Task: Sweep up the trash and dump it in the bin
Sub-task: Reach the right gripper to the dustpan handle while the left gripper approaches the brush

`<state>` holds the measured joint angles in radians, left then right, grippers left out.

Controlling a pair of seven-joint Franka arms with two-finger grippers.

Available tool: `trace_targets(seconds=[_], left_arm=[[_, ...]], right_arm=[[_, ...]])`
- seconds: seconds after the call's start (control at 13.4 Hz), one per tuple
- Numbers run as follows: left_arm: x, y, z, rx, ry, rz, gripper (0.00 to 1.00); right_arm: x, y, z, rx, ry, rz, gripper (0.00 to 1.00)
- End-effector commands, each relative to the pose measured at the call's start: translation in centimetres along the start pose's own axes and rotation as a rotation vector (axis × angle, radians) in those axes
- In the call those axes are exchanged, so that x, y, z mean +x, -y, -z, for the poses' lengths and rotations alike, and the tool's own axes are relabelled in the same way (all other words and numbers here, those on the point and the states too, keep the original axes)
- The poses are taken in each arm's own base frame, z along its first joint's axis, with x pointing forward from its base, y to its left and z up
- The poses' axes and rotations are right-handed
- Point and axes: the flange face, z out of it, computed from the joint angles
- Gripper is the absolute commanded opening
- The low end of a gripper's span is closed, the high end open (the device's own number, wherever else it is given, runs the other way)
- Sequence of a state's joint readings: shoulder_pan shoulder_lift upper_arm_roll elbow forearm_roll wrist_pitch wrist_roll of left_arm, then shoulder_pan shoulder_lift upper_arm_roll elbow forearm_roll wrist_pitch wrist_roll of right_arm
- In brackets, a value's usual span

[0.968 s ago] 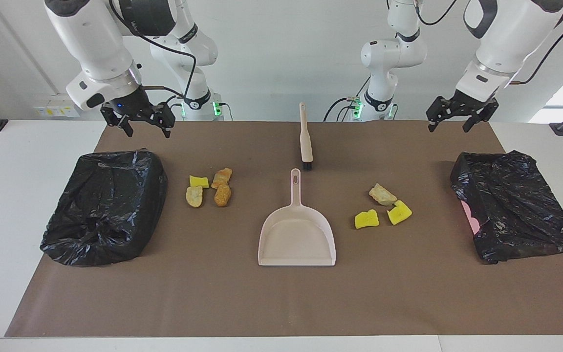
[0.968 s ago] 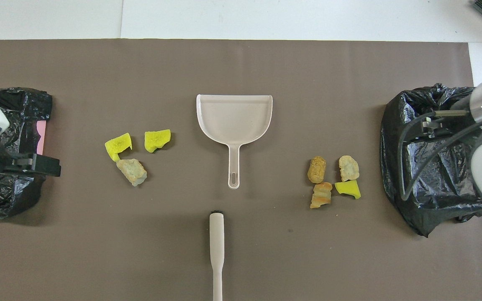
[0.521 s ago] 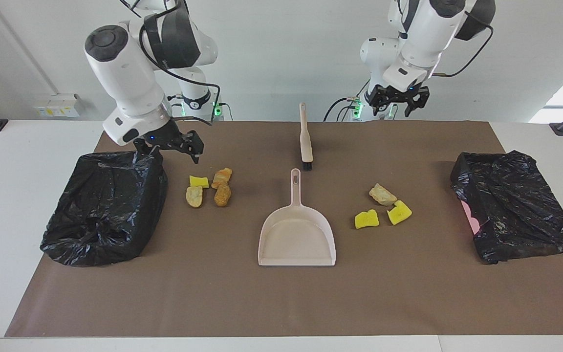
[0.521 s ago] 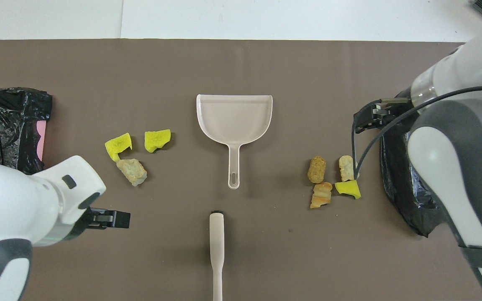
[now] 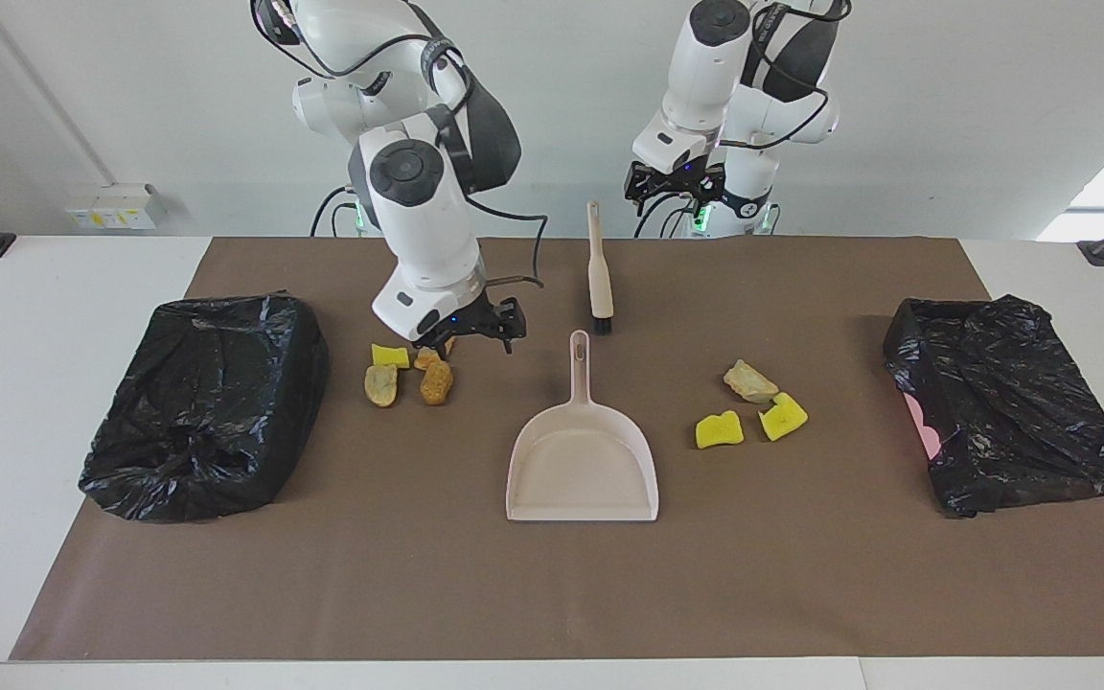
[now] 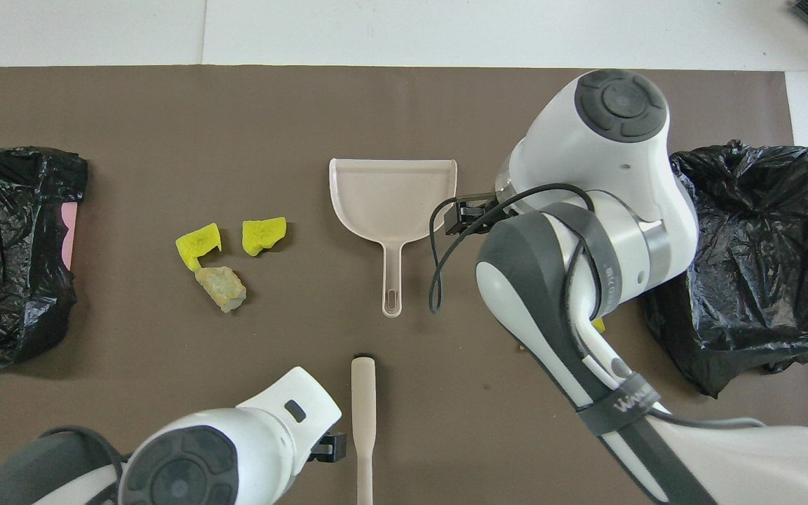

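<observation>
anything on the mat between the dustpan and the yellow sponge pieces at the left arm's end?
Nothing: the facing view shows bare brown mat between the dustpan and the yellow sponge pieces. The overhead view agrees.

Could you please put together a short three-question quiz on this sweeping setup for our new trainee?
1. True or false: the dustpan already holds some of the trash.
2. Which tool does the left gripper hang over: A) the brush, B) the dustpan, C) a bin?
3. How many trash pieces lie loose toward the left arm's end of the table?

Key
1. False; the pan is bare.
2. A; it hangs open over the brush handle's end, not touching. The right gripper, also open, is well above the table, between the other trash pile and the dustpan handle.
3. Three: two yellow sponge pieces and one tan chunk.
</observation>
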<state>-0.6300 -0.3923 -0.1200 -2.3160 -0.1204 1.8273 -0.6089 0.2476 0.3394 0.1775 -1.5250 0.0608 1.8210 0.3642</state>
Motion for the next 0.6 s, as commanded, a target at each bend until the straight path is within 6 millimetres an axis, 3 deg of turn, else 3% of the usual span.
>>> trace_targets(seconds=[0.0, 0.15, 0.22, 0.37, 0.52], left_arm=[[-3.7, -2.4, -4.6, -0.016, -0.023, 0.02, 1.0], [-6.7, -5.2, -9.5, -0.007, -0.029, 0.004, 1.0], [-7.8, -5.9, -10.8, -0.021, -0.047, 0.013, 1.0], [-8.5, -7.2, -13.7, -0.004, -0.035, -0.001, 1.0], [-8.2, -7.9, -14.9, -0.018, -0.047, 0.0, 1.0]], right_arm=[[1.2, 1.6, -1.9, 0.08, -0.01, -0.049, 1.0], [0.2, 5.5, -4.3, 0.091, 0.002, -0.012, 1.0], [-0.3, 7.1, -6.0, 0.075, 0.02, -0.03, 1.0], [0.1, 8.9, -8.8, 0.085, 0.0, -0.099, 1.0], [-0.8, 11.3, -11.0, 0.077, -0.011, -0.079, 1.0]])
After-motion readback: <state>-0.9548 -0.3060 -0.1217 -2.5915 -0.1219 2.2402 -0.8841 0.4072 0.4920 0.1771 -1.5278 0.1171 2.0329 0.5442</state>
